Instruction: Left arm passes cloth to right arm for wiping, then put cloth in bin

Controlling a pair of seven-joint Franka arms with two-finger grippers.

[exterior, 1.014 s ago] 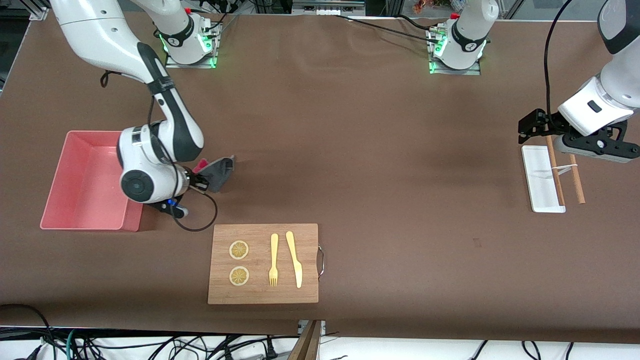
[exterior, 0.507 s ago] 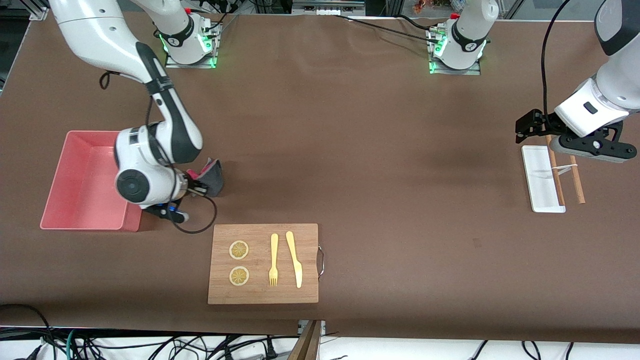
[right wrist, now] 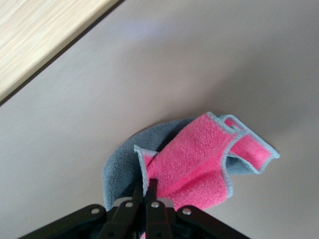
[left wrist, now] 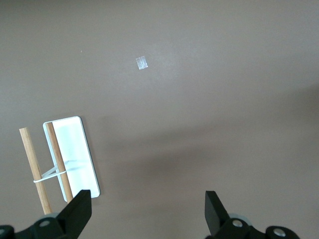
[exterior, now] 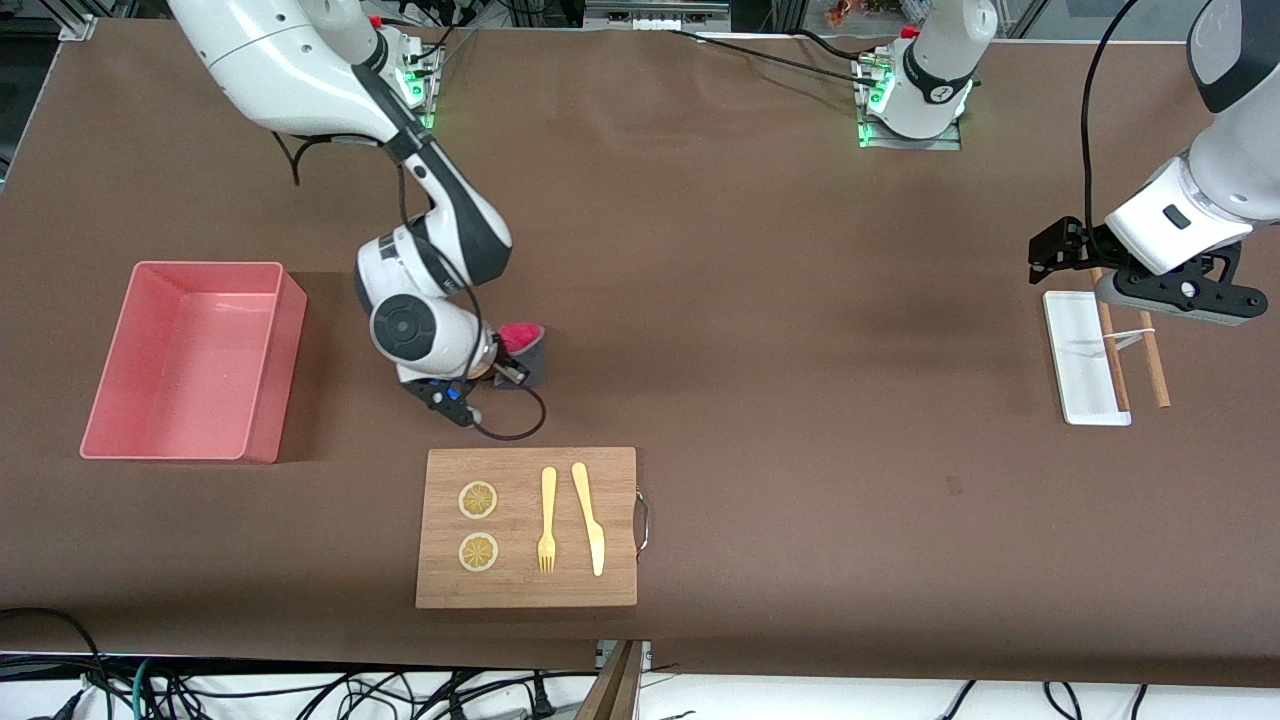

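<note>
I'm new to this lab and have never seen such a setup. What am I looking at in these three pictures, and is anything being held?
Two robot arms stand at a brown table. The wide picture looks down from a high camera facing them; the other two come from cameras on each wrist. The right gripper is shut on a pink-and-grey cloth, near the wooden cutting board that carries lemon slices, a fork and a knife. The left gripper waits open above a white tray with wooden sticks.
</note>
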